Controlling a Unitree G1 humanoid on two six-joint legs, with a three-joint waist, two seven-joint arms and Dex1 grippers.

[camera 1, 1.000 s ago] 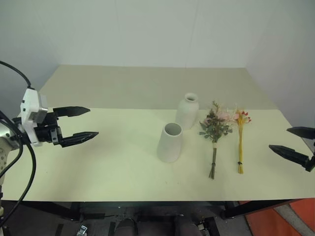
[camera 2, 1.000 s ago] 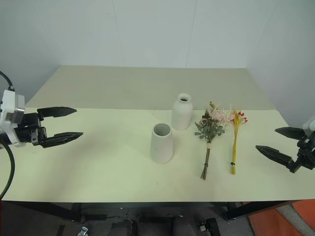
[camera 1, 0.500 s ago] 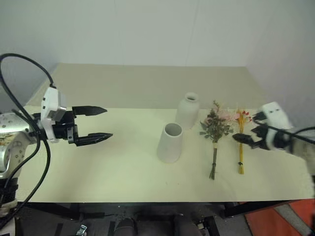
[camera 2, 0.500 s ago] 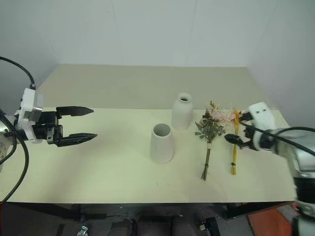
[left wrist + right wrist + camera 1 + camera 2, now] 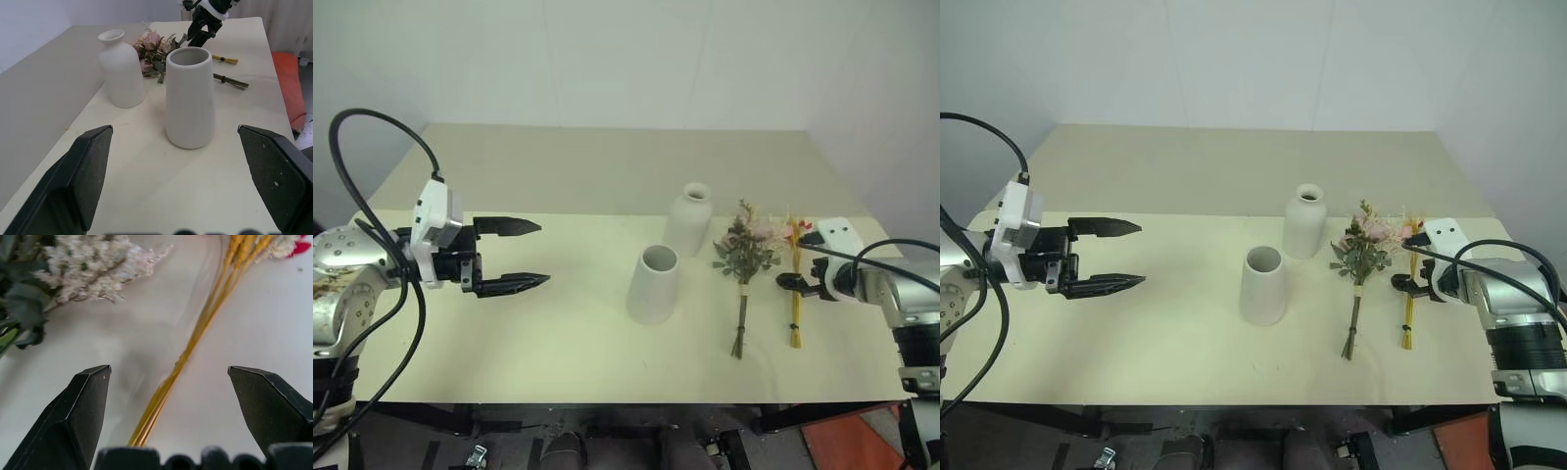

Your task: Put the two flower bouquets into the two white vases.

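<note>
The slim yellow bouquet [image 5: 793,294] lies at the table's right, its pink-red blossoms at the far end. My right gripper [image 5: 791,260] is open, low over its stalks [image 5: 195,338], which run between the two fingers. Left of it lies the fuller bouquet [image 5: 742,257] of pink roses, cream sprigs [image 5: 93,264] and leaves. The bottle-shaped white vase [image 5: 689,220] stands upright behind the cone vase [image 5: 652,286]; both are empty. My left gripper [image 5: 543,254] hovers open well left of the cone vase, pointing at it, with nothing between its fingers [image 5: 93,166].
The cream table [image 5: 558,333] has a wide bare stretch between my left gripper and the vases. Its front edge runs close below the bouquets' stem ends. A beige surface [image 5: 587,166] extends behind the table to the white wall.
My right gripper swung in from the table's right edge and came down over the yellow stalks. My left gripper drifted right toward the vases. Vases and bouquets have not moved.
</note>
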